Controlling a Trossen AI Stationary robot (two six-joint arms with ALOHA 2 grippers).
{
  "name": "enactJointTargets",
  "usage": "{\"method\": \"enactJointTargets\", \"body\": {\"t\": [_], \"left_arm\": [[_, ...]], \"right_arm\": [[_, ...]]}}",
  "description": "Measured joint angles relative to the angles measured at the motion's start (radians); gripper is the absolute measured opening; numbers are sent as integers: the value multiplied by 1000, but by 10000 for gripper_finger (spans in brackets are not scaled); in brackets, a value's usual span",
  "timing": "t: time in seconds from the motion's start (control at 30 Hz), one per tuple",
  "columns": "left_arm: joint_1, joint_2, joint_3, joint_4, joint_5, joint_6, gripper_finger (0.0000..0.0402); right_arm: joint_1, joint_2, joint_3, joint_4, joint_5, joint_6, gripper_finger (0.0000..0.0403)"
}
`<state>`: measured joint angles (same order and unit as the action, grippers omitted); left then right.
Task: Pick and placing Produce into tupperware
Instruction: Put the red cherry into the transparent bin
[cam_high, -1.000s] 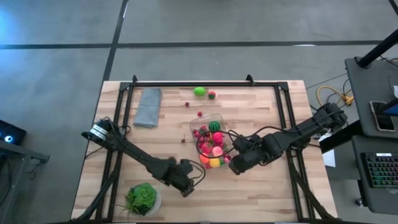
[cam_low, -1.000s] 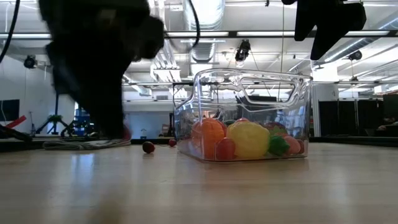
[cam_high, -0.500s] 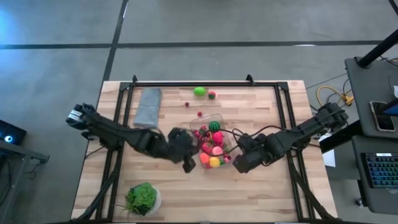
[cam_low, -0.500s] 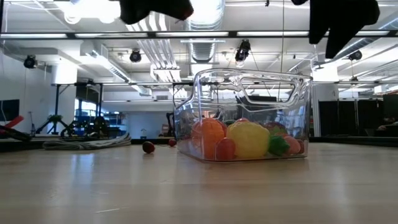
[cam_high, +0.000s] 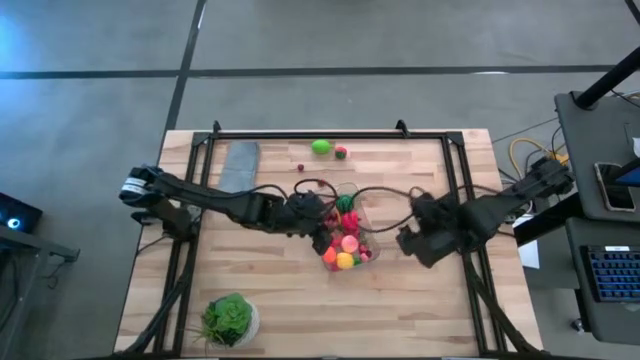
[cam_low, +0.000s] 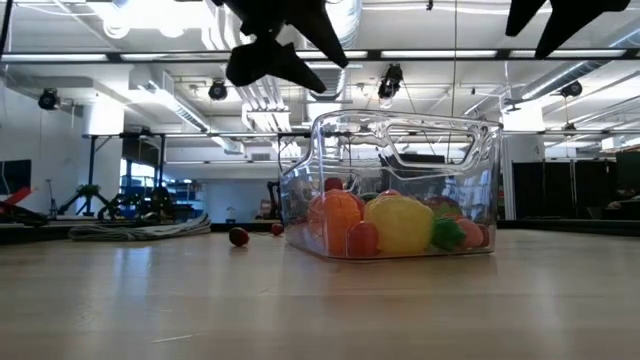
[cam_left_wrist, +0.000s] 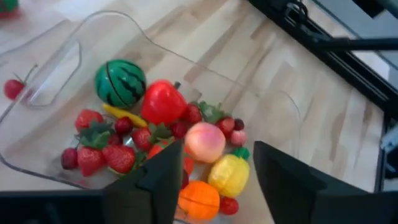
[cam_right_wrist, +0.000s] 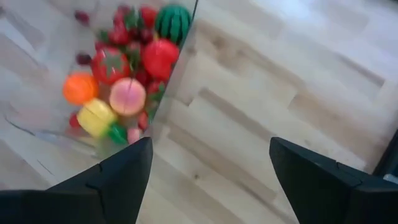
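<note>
Swung over the tupperware (cam_high: 343, 222), the left gripper (cam_left_wrist: 211, 180) is being held apart, empty; light, hard, slippery berries (cam_left_wrist: 119, 157) are best pinched mid-body.

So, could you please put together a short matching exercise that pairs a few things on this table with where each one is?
Things:
1. striped melon
2. grey cloth
3. leafy green head
4. left gripper

Places:
A. in a white bowl at the table's near left corner
B. flat on the table near its far left corner
C. inside the clear tub, among the other fruits
D. at the tub's left rim, fingers apart

Pairs: 1-C, 2-B, 3-A, 4-D
</note>
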<state>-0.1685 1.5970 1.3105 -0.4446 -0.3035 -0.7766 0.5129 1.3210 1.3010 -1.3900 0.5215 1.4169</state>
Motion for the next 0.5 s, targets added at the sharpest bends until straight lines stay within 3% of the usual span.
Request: {"method": "enactJointTargets", "body": {"t": [0.17, 0.4, 0.5], "left_arm": [[27, -14, 7, -66, -7, -29, 221], [16, -76, -4, -457, -15, -311, 226], [9, -67, -15, -514, 6, -400, 226]], "right_arm": [[-1, -93, 0, -35, 55, -18, 322], [-24, -162, -12, -79, 70, -73, 323], [-49, -173, -23, -81, 105, -131, 322]]}}
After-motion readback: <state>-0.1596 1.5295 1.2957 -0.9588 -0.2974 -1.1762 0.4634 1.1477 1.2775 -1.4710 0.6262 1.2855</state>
